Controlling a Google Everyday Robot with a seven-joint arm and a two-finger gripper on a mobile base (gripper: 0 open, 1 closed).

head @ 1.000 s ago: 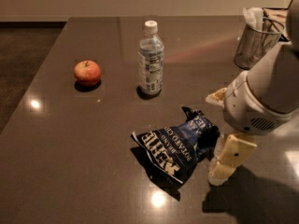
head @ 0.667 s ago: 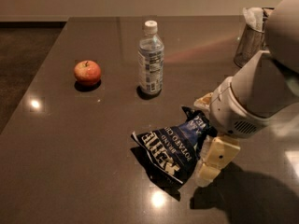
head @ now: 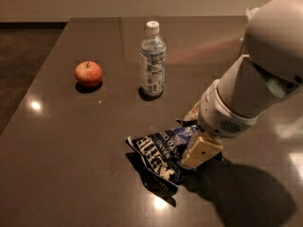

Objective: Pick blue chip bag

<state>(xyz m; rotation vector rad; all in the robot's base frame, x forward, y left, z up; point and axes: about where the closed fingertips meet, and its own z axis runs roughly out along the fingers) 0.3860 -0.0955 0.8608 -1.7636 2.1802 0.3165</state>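
Note:
The blue chip bag (head: pixel 160 153) lies crumpled on the dark table (head: pixel 66 164), near the front middle. It is navy with white block lettering. My gripper (head: pixel 195 133) is at the bag's right end, low over the table. One cream finger (head: pixel 201 151) is on the near side of the bag's end and the other (head: pixel 191 113) on the far side, with the bag's end between them. The jaws stand apart. The bag rests on the table.
A clear water bottle (head: pixel 153 60) with a white cap stands upright behind the bag. A red apple (head: pixel 88 73) sits to the left of it. My large white arm (head: pixel 265 74) fills the right side and hides the table's back right corner.
My arm has moved left and down, bringing the gripper's fingers around the bag's right end. The arm now hides the metal container at the back right. The bag has shifted a little toward the front left; the bottle and apple have not moved.

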